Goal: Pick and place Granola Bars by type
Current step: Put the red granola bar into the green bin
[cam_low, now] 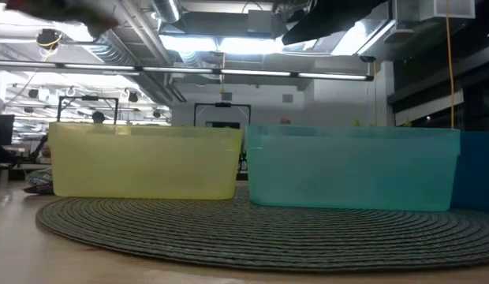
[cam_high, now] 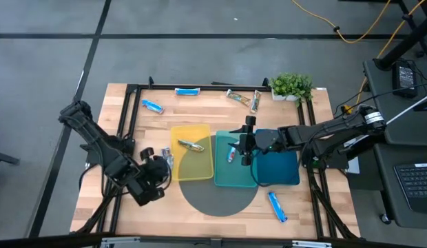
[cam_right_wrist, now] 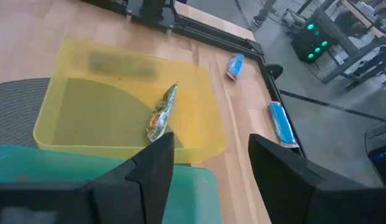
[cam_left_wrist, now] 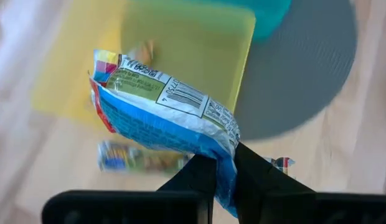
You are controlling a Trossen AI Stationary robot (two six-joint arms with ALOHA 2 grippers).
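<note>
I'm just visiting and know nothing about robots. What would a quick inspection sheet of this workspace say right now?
Surface: wooden table with a round grey mat.
Job's things: yellow tray holds one granola bar; teal tray holds one bar; other bars lie loose on the table.
Clutter: potted plant at a far corner.
Grippers: left gripper shut on a blue-and-white bar; right gripper open over the trays.
Cables: yellow cable on the floor.
Surroundings: desk with keyboard.

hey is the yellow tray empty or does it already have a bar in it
Not empty. One tan-brown granola bar lies inside the yellow tray, also visible from above; nothing else shows in it.
</note>
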